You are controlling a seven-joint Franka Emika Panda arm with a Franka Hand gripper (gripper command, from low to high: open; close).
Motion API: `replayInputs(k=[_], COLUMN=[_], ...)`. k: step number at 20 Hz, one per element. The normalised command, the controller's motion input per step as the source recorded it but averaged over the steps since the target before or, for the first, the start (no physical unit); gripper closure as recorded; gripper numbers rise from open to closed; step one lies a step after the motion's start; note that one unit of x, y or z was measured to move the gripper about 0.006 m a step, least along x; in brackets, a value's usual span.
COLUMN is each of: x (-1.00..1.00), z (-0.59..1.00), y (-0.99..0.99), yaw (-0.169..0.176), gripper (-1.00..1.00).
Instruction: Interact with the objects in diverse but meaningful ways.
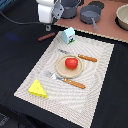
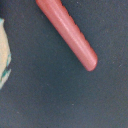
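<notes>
Placemat (image 1: pixel 95 85) lies on worktop (image 1: pixel 20 60), roughly mid-scene. Plate (image 1: pixel 60 67) sits at mat centre w/ tomato (image 1: pixel 71 62) on it. Knife (image 1: pixel 85 57) on mat just behind plate, toward ext. view's right; fork (image 1: pixel 67 80) on mat just in front of plate. Cheese wedge (image 1: pixel 37 88) at mat's near corner, ext. view's left, well apart from plate. Carton (image 1: pixel 68 35) at mat's far edge, behind plate. Sausage (image 1: pixel 46 36) off mat on worktop, left of carton, near it. End effector (image 1: pixel 48 22) hangs above sausage. Pots (image 1: pixel 80 10) on board behind mat; bowl (image 1: pixel 122 15) far right of them.
</notes>
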Motion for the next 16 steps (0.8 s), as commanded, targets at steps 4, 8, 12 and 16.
replayInputs(k=[4, 8, 12, 16], x=[-0.50, -0.42, -0.29, -0.34], z=[-0.49, -0.43, -0.35, -0.31], y=[-0.22, -0.12, 0.05, 0.03], yaw=[0.137, 0.108, 0.073, 0.050], gripper=[-1.00, -1.00, -1.00, -1.00])
